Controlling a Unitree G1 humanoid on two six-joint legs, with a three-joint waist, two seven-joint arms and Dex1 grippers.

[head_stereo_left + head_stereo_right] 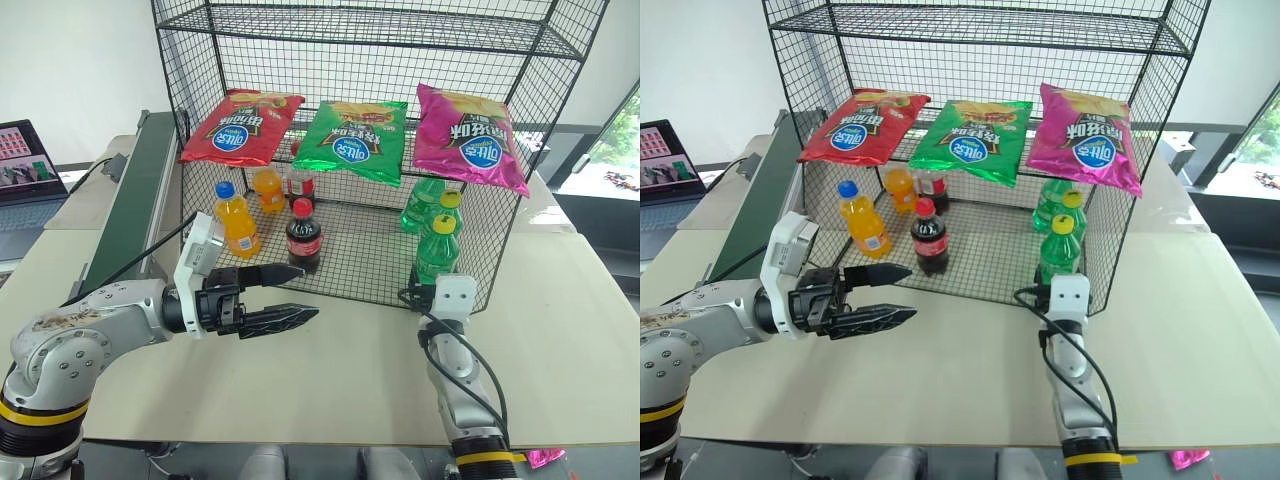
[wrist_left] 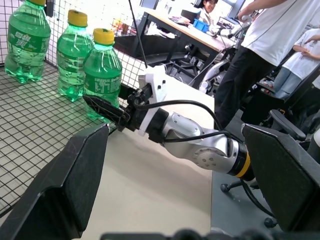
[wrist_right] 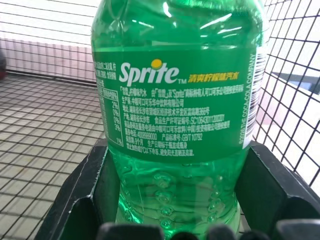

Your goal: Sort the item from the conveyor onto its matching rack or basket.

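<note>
Green Sprite bottle (image 3: 175,125), upright on the wire rack's (image 1: 330,250) bottom tier beside two like bottles (image 2: 55,55): being released by the right end effector (image 2: 107,107), matching its kind. Left end effector (image 1: 290,295): wide, empty, hovering above the bench (image 1: 340,370).

Bright, even indoor light, with daylight from a window (image 1: 615,150) at far right. Soft, faint shadows on the desk (image 1: 560,330). White glare streaks on the green bottle (image 3: 175,100). Close tool fingers (image 2: 65,185) slightly soft. Sharp elsewhere.
</note>
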